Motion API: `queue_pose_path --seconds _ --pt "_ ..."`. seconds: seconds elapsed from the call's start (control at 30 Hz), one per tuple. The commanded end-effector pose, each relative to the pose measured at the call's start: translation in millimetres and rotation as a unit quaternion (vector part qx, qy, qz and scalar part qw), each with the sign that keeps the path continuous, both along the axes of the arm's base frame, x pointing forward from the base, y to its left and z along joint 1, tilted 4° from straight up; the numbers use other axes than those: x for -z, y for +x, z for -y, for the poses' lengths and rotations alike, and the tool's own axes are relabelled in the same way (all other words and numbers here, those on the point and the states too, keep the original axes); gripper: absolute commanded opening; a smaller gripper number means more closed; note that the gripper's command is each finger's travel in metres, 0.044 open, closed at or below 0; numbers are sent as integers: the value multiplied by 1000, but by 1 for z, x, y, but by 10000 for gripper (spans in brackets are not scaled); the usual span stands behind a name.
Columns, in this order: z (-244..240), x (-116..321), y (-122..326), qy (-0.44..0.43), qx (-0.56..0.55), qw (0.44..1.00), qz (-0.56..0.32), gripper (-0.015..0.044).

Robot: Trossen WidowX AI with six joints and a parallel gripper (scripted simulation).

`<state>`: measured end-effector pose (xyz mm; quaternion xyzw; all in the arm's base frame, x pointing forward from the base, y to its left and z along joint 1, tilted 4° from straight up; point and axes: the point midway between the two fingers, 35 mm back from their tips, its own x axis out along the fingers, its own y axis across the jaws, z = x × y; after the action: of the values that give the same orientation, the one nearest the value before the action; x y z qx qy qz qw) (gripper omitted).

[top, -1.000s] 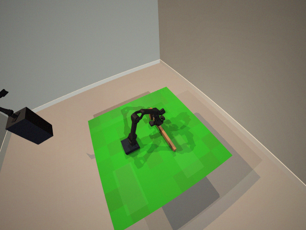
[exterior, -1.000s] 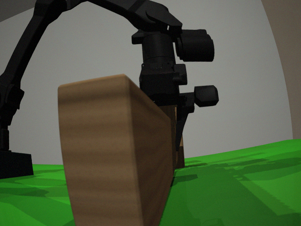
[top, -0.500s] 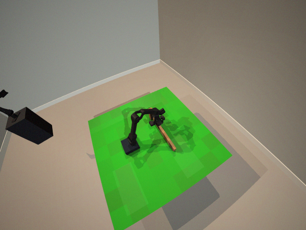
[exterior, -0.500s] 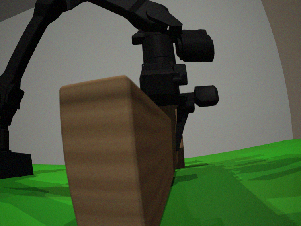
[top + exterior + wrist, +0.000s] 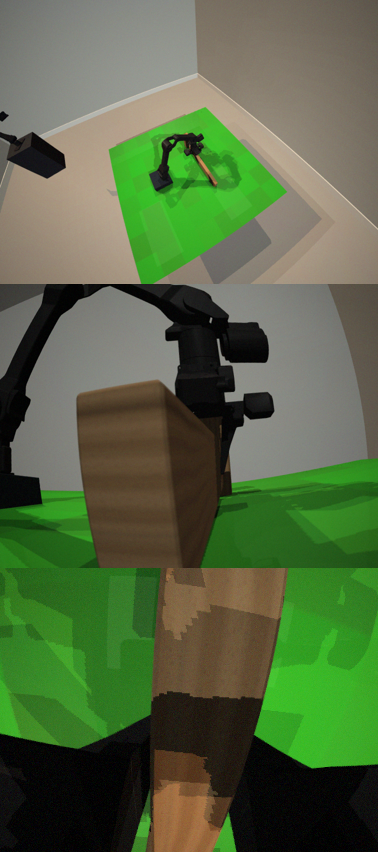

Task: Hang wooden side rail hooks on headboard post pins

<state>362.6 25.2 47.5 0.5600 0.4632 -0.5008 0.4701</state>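
The wooden side rail (image 5: 206, 169) (image 5: 128, 467) (image 5: 210, 658) stands on edge, its far end toward the front of the green table in the top view and very near in the exterior view. My gripper (image 5: 192, 808) is shut on the rail near its post end, one finger on each side. The headboard post (image 5: 185, 140) (image 5: 227, 482) stands just behind the gripper, at the rail's other end, mostly covered by the gripper and rail. The hooks, the pins and the slot are hidden, so whether the hooks sit on the pins cannot be told.
The arm's base (image 5: 160, 180) (image 5: 19, 490) stands on the green table top (image 5: 171, 232) to the left of the rail. The arm arches over from it to the post. A dark box (image 5: 36, 155) with part of another dark device is off the table at far left.
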Motion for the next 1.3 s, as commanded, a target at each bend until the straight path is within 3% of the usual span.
queue_pose_path --seconds 0.0,1.27 --pt "-2 -3 1 2 1 1000 3 0" --pt "-6 -2 2 2 1 1000 3 0"
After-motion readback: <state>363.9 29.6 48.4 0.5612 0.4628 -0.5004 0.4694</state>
